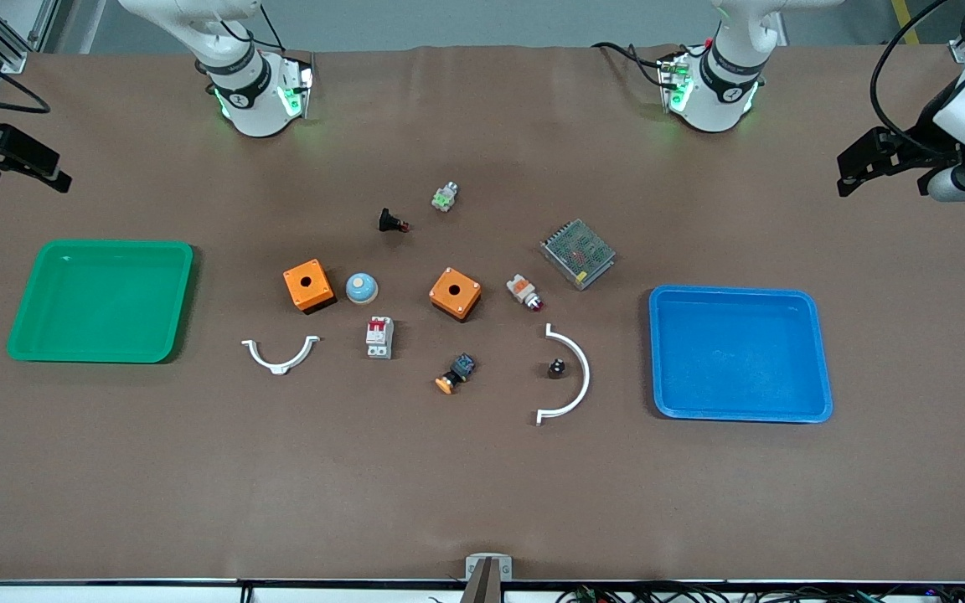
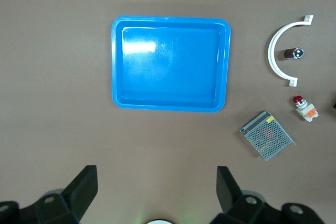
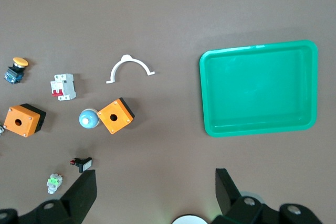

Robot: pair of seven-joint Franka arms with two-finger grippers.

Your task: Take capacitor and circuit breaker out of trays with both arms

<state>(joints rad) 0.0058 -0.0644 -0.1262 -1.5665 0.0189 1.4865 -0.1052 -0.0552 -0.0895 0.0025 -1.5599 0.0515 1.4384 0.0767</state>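
The capacitor [image 1: 557, 367], a tiny black cylinder, stands inside a white half ring [image 1: 576, 377] beside the blue tray [image 1: 738, 414]; it also shows in the left wrist view [image 2: 293, 53]. The breaker [image 1: 379, 337], white-grey with red levers, lies mid-table, nearer the front camera than the blue dome [image 1: 361, 287]; it also shows in the right wrist view [image 3: 63, 86]. My left gripper [image 1: 880, 172] [image 2: 156, 174] is open and empty, high over the left arm's end. My right gripper [image 1: 18, 167] [image 3: 156, 174] is open and empty, high over the right arm's end.
A green tray [image 1: 101, 356] lies toward the right arm's end. Two orange boxes [image 1: 308, 285] [image 1: 455, 293], a second half ring [image 1: 280, 356], a metal mesh box [image 1: 578, 253], an orange-capped button [image 1: 455, 374] and other small parts are scattered mid-table.
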